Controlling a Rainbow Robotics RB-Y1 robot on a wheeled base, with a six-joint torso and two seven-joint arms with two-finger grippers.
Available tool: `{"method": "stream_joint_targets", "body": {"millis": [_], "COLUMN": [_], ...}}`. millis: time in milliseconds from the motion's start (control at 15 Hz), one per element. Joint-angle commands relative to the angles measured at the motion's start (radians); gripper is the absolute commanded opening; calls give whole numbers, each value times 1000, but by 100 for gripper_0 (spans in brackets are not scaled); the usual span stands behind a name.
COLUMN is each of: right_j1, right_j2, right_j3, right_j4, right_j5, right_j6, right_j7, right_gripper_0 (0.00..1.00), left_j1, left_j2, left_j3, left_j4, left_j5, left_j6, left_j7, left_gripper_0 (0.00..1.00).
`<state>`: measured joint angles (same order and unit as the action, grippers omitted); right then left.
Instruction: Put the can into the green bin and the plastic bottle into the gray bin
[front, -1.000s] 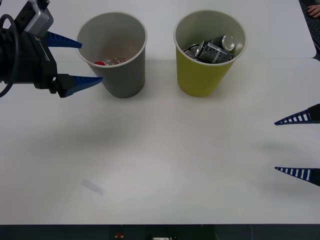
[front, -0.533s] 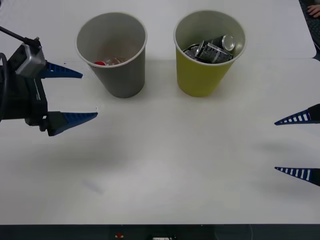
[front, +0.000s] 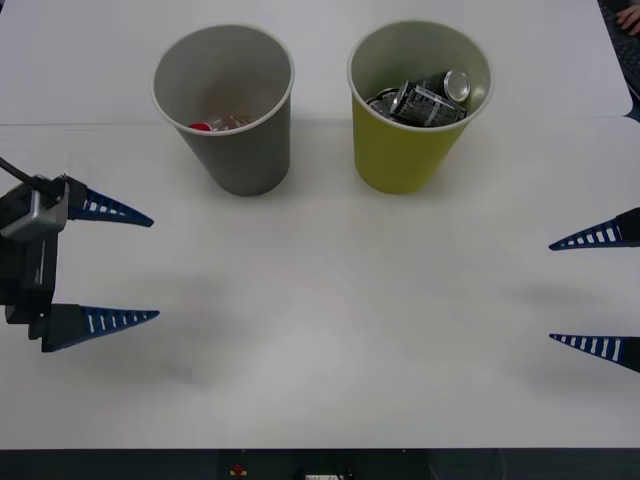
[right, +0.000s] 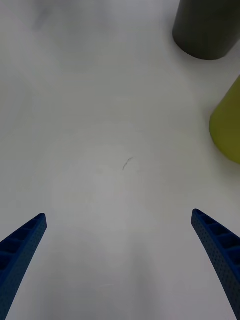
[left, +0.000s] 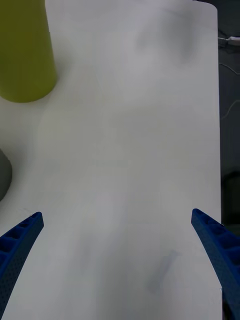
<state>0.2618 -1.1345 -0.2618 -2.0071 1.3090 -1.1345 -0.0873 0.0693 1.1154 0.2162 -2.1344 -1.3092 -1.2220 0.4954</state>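
The gray bin (front: 228, 108) stands at the back left of the table, and the plastic bottle (front: 218, 124) lies inside it, its red cap showing. To its right stands the green bin (front: 414, 110) with several cans (front: 425, 98) lying inside. My left gripper (front: 145, 267) hovers open and empty over the table's left side, in front of the gray bin. At the right edge my right gripper (front: 552, 292) is open and empty too. The wrist views show the green bin (left: 24, 52) (right: 227, 125) and the gray bin (right: 206, 27) from the side.
The white table (front: 340, 300) is bare between the two grippers. A seam runs across it behind the bins. A person's hand (front: 630, 18) rests at the far right corner. In the left wrist view the table's edge (left: 218, 100) borders a dark floor.
My left gripper has drawn back from beside the gray bin toward the table's front left, staying open. The right gripper and both bins have not moved.
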Motion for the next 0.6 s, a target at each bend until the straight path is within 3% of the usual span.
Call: {"method": "stream_joint_targets", "body": {"millis": [67,600], "right_j1": [0,0], "right_j2": [0,0], "right_j3": [0,0], "right_j4": [0,0], "right_j5": [0,0], "right_j6": [0,0], "right_j7": [0,0], "right_gripper_0": [100,100], "left_j1": [53,159], "left_j2": [0,17], "left_j3": [23,107], "left_j4": [-9,-35], "left_j5": [19,-5], "left_j6": [-2,-2], "left_j7": [-80,-150], "left_gripper_0": [100,100]}}
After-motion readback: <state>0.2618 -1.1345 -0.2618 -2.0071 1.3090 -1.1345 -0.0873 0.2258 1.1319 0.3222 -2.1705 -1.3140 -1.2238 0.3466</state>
